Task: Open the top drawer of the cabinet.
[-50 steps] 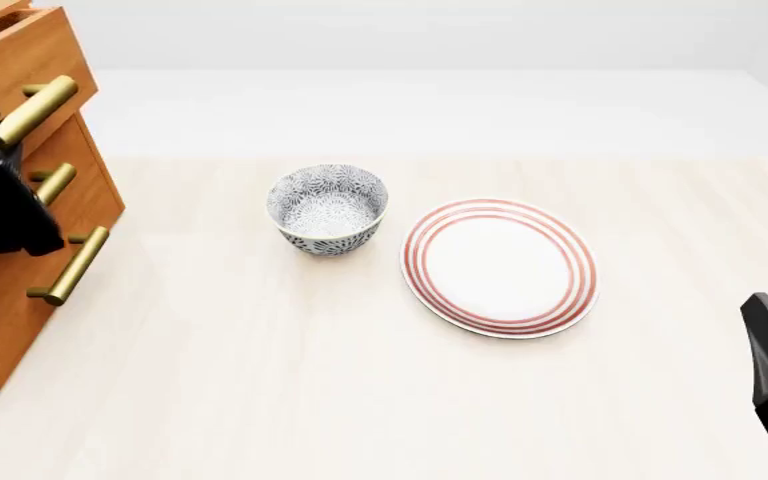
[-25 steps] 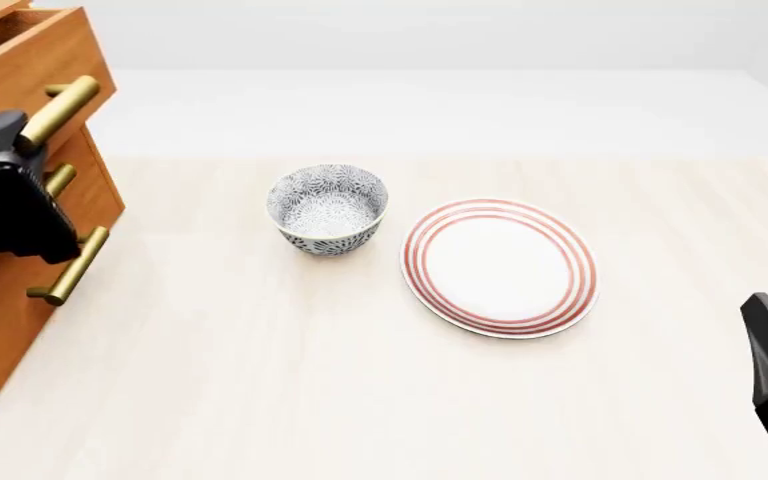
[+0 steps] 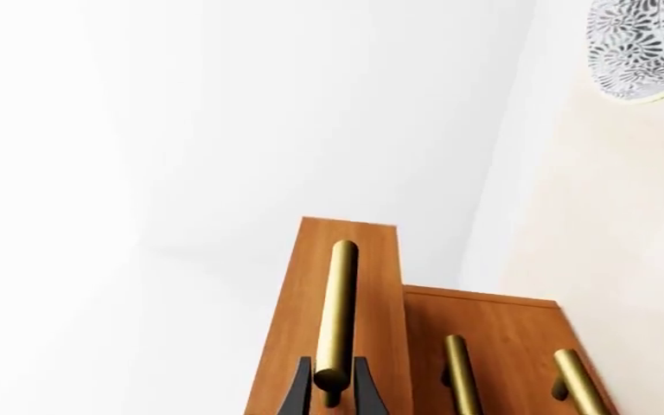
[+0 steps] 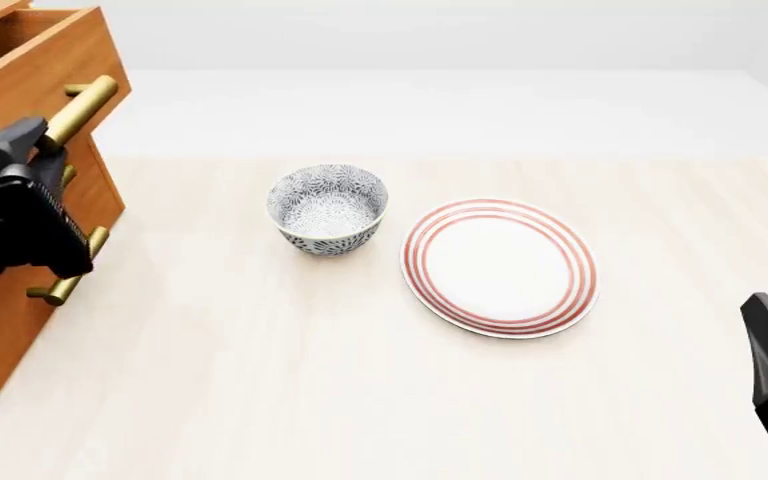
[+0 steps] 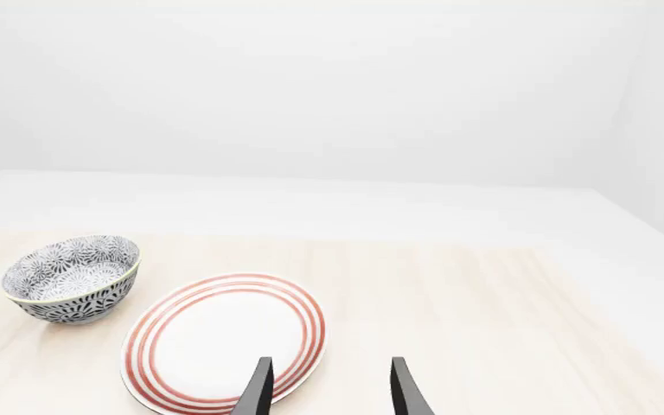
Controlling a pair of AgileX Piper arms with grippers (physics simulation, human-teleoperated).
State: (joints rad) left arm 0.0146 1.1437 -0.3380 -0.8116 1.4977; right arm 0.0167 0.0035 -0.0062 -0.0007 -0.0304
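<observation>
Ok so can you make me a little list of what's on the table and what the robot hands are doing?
cabinet: orange-brown wood, at the table's left edge, three drawers
top drawer: sticking out past the two below
top handle: brass bar, left gripper shut on it, one finger on each side
bowl: patterned, upright, nothing visible inside, just left of the plate
plate: white with red rings, nothing on it
right gripper: open, holding nothing, near the table's right side
task state: drawer partly out
</observation>
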